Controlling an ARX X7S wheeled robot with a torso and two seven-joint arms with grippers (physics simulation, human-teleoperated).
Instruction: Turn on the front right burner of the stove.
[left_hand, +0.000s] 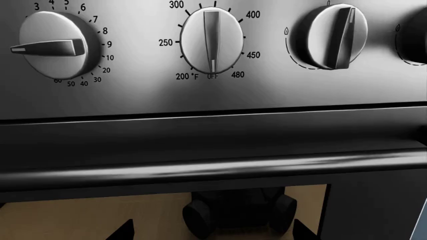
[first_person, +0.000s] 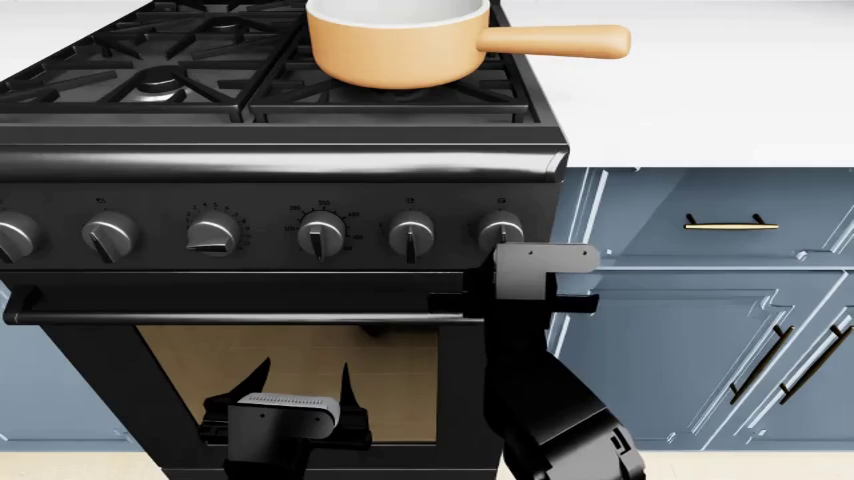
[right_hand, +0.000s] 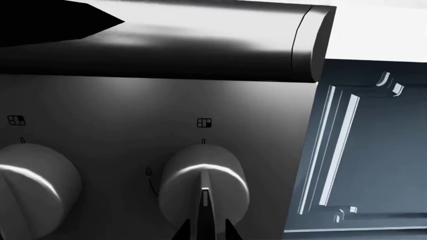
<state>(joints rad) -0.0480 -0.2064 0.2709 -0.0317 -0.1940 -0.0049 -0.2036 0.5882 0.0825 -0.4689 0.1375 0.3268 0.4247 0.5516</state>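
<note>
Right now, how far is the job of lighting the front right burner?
Done: the right tool has reached the rightmost knob of the stove. In hand: its tips sit around the knob's grip bar. Left: turning it; the pointer is upright and the front right burner under the orange pan shows no flame.

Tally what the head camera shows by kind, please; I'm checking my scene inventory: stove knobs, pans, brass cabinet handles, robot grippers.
Stove knobs: 6
Pans: 1
Brass cabinet handles: 1
Grippers (left gripper, right gripper): 2
Total: 10
</note>
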